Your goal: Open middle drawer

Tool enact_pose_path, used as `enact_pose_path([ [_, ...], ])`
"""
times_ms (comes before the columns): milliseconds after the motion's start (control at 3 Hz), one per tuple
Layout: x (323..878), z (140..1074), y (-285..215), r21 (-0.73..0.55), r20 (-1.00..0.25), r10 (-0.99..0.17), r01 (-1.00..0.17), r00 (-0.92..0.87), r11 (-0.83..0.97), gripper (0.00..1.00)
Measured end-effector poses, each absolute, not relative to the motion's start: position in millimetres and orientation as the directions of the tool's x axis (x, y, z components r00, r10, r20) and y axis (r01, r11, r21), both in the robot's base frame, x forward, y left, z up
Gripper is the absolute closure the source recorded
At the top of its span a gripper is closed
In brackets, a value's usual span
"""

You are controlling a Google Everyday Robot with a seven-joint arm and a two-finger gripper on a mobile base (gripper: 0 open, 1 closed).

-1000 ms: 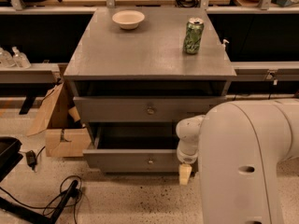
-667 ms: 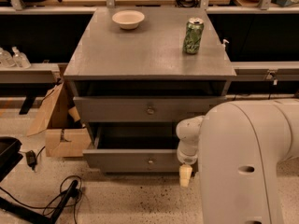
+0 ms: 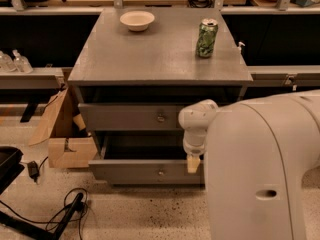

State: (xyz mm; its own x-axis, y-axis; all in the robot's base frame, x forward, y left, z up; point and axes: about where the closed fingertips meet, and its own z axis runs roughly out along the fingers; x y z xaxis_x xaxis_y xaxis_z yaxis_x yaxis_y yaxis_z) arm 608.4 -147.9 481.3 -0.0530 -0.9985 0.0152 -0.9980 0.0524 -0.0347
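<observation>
Middle drawer (image 3: 125, 117) sits mid-front of the cabinet (image 3: 160, 59), looks open. Gripper (image 3: 193, 163) hangs low at the cabinet's front right, below the knob (image 3: 161, 117), probably lining up. Can't tell if it's spread or pinched.

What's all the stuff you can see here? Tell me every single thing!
cabinet: one, grey, middle of the view.
bowl: one, white, back of the cabinet top.
can: one, green, upright on the right of the cabinet top.
upper drawer: one, grey with a round knob, under the cabinet top.
middle drawer: one, grey, pulled out below the upper drawer.
cardboard box: one, brown, on the floor left of the cabinet.
bottles: two, clear, far left.
cables: black, on the floor at lower left.
robot arm: one, white, right foreground.
gripper: one, cream tip, at the middle drawer's top edge, right of its knob.
</observation>
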Motion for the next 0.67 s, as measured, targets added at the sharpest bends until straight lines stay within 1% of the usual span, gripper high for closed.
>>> enact_pose_path([
  [333,628.5,508.2,-137.8,-0.097,-0.004,-1.0,-0.995,-0.024,0.025,0.72],
  [667,626.7,505.6,-138.4,-0.091,-0.002,-1.0,-0.996,-0.025,0.026,0.95],
])
